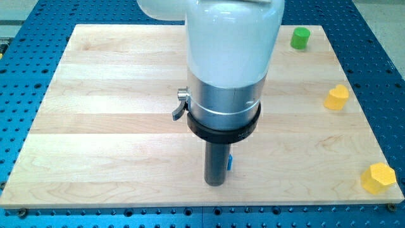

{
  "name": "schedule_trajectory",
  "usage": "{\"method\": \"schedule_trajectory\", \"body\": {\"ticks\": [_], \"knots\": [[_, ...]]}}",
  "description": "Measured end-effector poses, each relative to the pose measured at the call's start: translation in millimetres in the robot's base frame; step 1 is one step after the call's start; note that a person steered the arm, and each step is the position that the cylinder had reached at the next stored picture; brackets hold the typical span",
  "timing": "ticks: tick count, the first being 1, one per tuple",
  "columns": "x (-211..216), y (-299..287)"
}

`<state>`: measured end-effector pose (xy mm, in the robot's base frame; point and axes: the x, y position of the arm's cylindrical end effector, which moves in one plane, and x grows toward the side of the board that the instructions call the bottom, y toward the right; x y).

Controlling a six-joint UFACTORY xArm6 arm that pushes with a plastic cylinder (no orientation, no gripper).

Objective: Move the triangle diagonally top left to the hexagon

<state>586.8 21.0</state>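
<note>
My tip [215, 183] sits on the wooden board [101, 126], near the view's bottom edge & a bit right of centre, at the end of the dark rod [215, 163] that hangs from the arm's big white-and-silver body [231, 69]. There's no claw on this arm, so open/closed doesn't apply; the rod holds nothing. A small blue block [230, 163] peeks out just beside the rod on the view's right, touching or nearly touching it; only a thin sliver shows, so I can't tell its shape, though it's probably the triangle. The rest of it is hidden behind the rod. The yellow hexagon block [378, 178] lies at the board's bottom-right corner, well apart from the tip & to its right. A 2nd yellow block [337, 97], shape unclear, rests near the right edge about mid-height. A green block [300, 38], round-looking like a short cylinder, stands near the top-right corner. All 3 are well apart from each other & from the tip. The board lies on a blue perforated table [392, 76] that shows around its edges.
</note>
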Motion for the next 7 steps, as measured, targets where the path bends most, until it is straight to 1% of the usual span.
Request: {"method": "schedule_trajectory", "body": {"ticks": [1,3,5,6,7], "knots": [[-12,20],[-91,30],[-97,30],[-92,5],[-85,-36]]}}
